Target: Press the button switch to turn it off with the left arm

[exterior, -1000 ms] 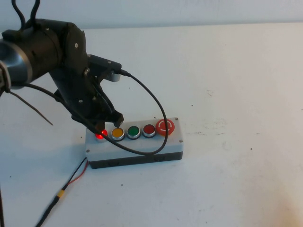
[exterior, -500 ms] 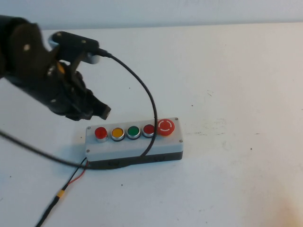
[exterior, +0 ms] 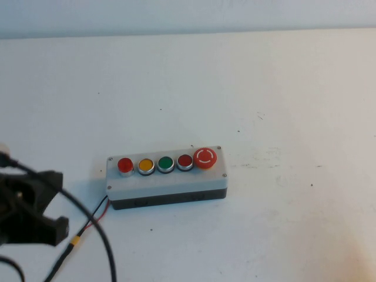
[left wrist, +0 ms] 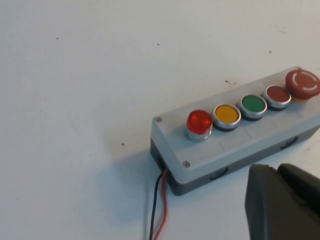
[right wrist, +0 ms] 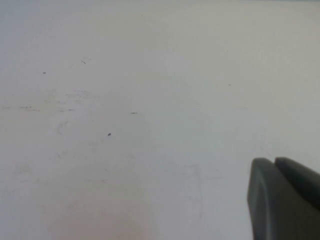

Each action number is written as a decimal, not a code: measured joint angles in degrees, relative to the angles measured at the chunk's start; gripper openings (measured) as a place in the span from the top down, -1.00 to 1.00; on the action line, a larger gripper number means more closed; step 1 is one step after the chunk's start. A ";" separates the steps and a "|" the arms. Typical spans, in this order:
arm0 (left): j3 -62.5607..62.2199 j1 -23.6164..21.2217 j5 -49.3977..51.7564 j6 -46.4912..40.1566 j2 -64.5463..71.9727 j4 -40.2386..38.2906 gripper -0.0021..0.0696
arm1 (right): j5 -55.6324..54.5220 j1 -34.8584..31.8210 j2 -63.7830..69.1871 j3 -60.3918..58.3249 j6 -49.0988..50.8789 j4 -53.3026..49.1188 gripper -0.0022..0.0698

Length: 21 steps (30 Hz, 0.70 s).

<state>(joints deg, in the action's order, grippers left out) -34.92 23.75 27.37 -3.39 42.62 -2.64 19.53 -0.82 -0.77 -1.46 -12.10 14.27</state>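
Button switch point(exterior: 125, 165) sits at the left end of the row on the grey box point(exterior: 167, 182), farthest from the mushroom button point(exterior: 205, 157); it isn't glowing, so the press looks done. Left end effector point(left wrist: 287, 200) is raised at the robot's near-left, well apart from the box, fingers pressed together with nothing between them. Right end effector point(right wrist: 285, 200) hovers over bare table point(exterior: 282, 94), also closed and empty. Next call: probably just park the left arm; re-press only if the lamp relights. Table is plain white, lightly scuffed; red and black wires point(exterior: 97, 214) trail off the box's left end.
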 joint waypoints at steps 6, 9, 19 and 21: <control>8.67 0.00 0.28 0.99 -10.07 4.75 0.95 | 0.00 0.00 0.00 0.00 0.00 0.00 0.98; 10.22 0.00 1.14 1.09 -12.14 5.63 0.95 | 0.00 0.00 0.00 0.00 0.00 0.00 0.98; 15.85 0.00 -13.73 0.41 -16.02 7.05 0.95 | 0.00 0.00 0.00 0.00 0.00 0.00 0.98; 19.13 0.00 -18.87 -1.20 -19.11 6.79 0.95 | 0.00 0.00 0.00 0.00 0.00 0.00 0.98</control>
<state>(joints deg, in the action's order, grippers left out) -15.79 23.75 8.49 -4.59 23.51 4.15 19.53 -0.82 -0.77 -1.46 -12.10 14.27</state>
